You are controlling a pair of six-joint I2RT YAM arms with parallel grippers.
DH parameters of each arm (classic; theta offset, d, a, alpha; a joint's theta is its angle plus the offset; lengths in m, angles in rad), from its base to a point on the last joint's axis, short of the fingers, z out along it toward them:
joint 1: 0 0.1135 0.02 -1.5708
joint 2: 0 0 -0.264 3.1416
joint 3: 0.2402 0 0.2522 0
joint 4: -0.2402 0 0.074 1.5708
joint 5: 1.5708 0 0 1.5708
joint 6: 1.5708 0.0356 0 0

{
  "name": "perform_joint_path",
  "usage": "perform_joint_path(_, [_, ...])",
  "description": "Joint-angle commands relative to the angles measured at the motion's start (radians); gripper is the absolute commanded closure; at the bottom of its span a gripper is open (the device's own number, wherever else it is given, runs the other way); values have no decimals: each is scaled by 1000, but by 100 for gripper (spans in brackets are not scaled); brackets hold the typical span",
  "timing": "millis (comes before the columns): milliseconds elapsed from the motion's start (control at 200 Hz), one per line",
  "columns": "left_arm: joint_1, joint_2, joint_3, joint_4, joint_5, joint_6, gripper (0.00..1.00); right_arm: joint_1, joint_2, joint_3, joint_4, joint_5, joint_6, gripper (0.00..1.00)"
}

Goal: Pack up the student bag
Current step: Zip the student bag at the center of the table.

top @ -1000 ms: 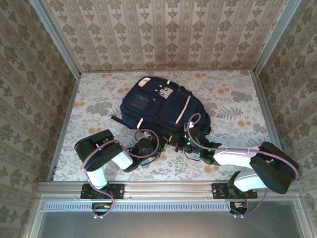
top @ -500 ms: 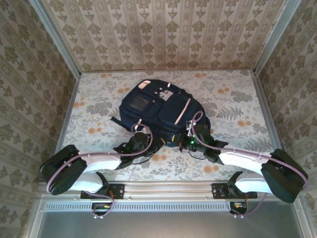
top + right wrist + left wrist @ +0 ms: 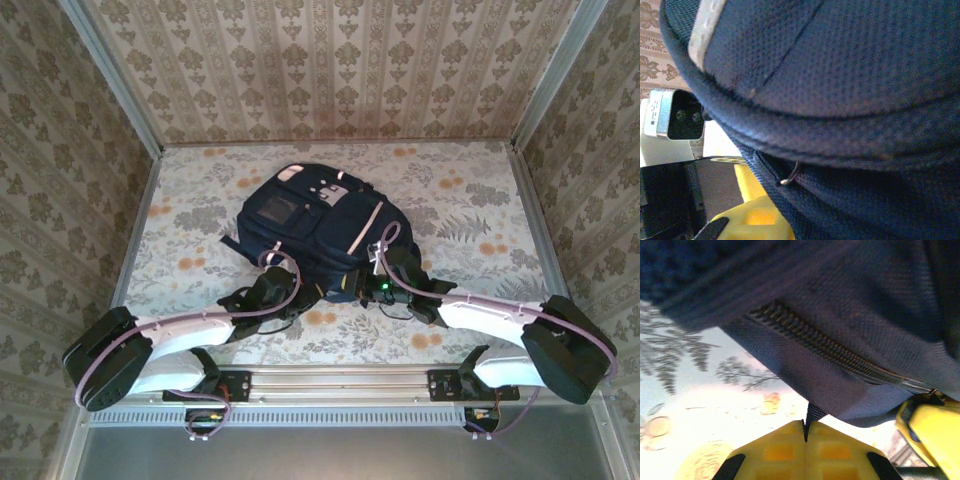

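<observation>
The student bag (image 3: 318, 218), navy with pale stripes, lies flat mid-table. My left gripper (image 3: 303, 292) is at its near edge. In the left wrist view the yellow fingers (image 3: 790, 450) are shut on a small navy webbing tab (image 3: 813, 414) hanging from the bag's edge, under a closed zipper (image 3: 830, 347). My right gripper (image 3: 362, 288) presses against the bag's near right edge. The right wrist view shows one yellow finger (image 3: 757, 220) under the fabric beside a metal zipper-pull ring (image 3: 789, 176). Its other finger is hidden by the bag.
The table has a floral cloth (image 3: 470, 215) and is walled by patterned panels, with metal rails along its sides. The left arm's camera (image 3: 677, 115) sits close to the right gripper, and the right gripper's yellow finger (image 3: 932, 432) shows beside the left one.
The left arm has unfolded, its gripper still at the bag's near edge, now pinching the tab. The right gripper has barely moved, while the bag shifted slightly toward me.
</observation>
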Motion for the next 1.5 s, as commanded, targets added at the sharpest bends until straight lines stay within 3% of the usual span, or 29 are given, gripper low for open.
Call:
perform_joint_path(0, [15, 2, -10, -183, -51, 58, 100, -35, 29, 40, 91, 27, 6, 81])
perform_joint_path(70, [13, 0, -7, -185, -50, 61, 100, -33, 48, 42, 105, 15, 11, 81])
perform_joint_path(170, [13, -8, -13, -188, -50, 65, 100, -26, 63, 47, 111, 17, 12, 93])
perform_joint_path(285, [15, -31, -13, -215, -50, 85, 100, -24, 76, 50, 115, 19, 12, 100])
perform_joint_path(555, [41, -134, 13, -391, -66, 179, 100, -24, 56, 53, 36, 37, -57, 100])
perform_joint_path(930, [254, -271, 5, -641, -20, 280, 100, -24, -164, -17, -242, 127, -255, 100])
perform_joint_path(1145, [378, -253, 70, -735, -6, 378, 100, -27, -239, 14, -459, 195, -355, 100])
perform_joint_path(1365, [469, -148, 163, -757, -10, 463, 100, -32, -317, 26, -582, 389, -381, 100])
perform_joint_path(1495, [501, 21, 268, -710, 27, 506, 100, -30, -280, 11, -456, 225, -379, 100])
